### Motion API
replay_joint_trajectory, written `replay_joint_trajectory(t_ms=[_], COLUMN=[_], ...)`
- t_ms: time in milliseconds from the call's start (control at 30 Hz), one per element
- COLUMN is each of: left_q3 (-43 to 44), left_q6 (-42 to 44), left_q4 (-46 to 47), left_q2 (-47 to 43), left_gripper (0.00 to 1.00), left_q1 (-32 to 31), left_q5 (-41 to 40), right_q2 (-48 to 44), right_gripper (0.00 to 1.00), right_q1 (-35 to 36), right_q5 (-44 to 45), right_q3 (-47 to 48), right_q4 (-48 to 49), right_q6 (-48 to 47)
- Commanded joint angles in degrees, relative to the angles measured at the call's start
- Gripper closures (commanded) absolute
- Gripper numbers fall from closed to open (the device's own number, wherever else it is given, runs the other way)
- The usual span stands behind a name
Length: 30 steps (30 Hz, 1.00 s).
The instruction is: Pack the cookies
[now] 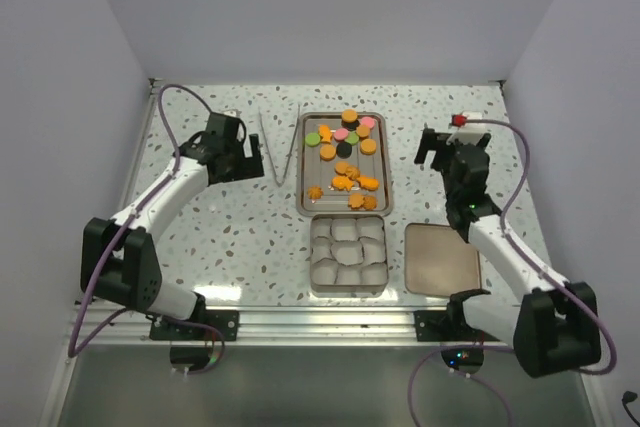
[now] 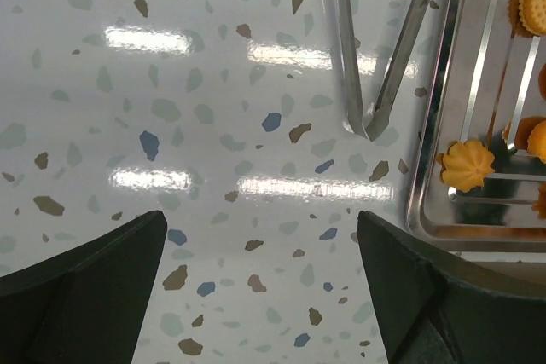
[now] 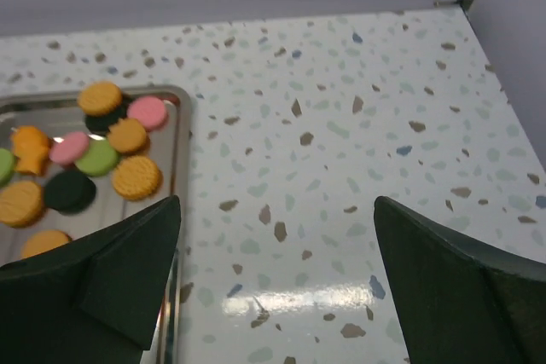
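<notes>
Top external view, flat scalloped cookies (image 1: 328, 151) on glossy steel tray (image 1: 302, 162), both arms' jaws wide, empty.

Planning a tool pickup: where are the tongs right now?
Top view: the tongs lie on the table left of centre, between the left gripper and the metal tray's left rim, joined end toward the arm bases.

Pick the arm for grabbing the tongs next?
Left. The left hand, open, is beside the tongs, which lie left of the tray; the right hand is across the tray.
</notes>
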Motion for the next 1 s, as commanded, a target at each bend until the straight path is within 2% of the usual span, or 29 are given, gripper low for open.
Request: replay_joint_trajectory(t_ms=[0,33,67,100,133,200,267,467,633,733,967], left_q3=[2.3,2.4,2.8,3.5,3.8,4.6,5.2,8.7,12.2,13.9,17.1], left_q6=[0.3,0.3,0.5,0.6,0.9,1.6,2.1,2.9,2.6,1.1,-0.3], left_q4=[6.0,7.3,7.8,8.3,9.3,10.5,12.1,14.3,13.4,12.5,10.7], left_q2=[3.6,4.4,6.3,7.4,8.3,11.0,13.3,19.7,25.9,28.1,30.6], left_gripper=[0.00,0.00,0.00,0.00,0.00,0.00,0.00,0.00,0.00,0.00,0.00], left_q1=[-2.1,-2.4,-2.6,-3.0,-3.1,-3.3,-3.4,-6.0,-8.8,-8.9,-8.8], left_q5=[2.0,2.3,2.5,2.8,3.0,3.6,5.1,5.2,1.9,0.6,-2.7], right_q2=[-10.9,-12.6,-14.2,-17.1,-18.4,-20.6,-21.1,-18.1,-21.8,-24.5,-22.5], right_gripper=[0.01,0.01,0.01,0.01,0.01,0.01,0.01,0.01,0.01,0.01,0.01], right_q1=[2.3,2.3,2.1,2.0,1.8,1.5,1.5,1.5,1.5,1.5,1.5], right_q5=[-1.3,0.0,11.3,16.8,18.3,11.1,9.6,5.9,-2.2,-3.2,-3.3], right_q3=[10.7,13.1,14.0,15.5,17.3,17.3,19.9,26.2,24.8,23.9,25.4], right_q4=[-23.2,-26.6,-36.7,-45.1,-50.6,-52.3,-59.3,-71.2,-71.2,-69.7,-70.5], right_q6=[5.6,14.0,22.1,32.5,36.2,30.6,29.3,24.3,19.5,18.7,16.9])
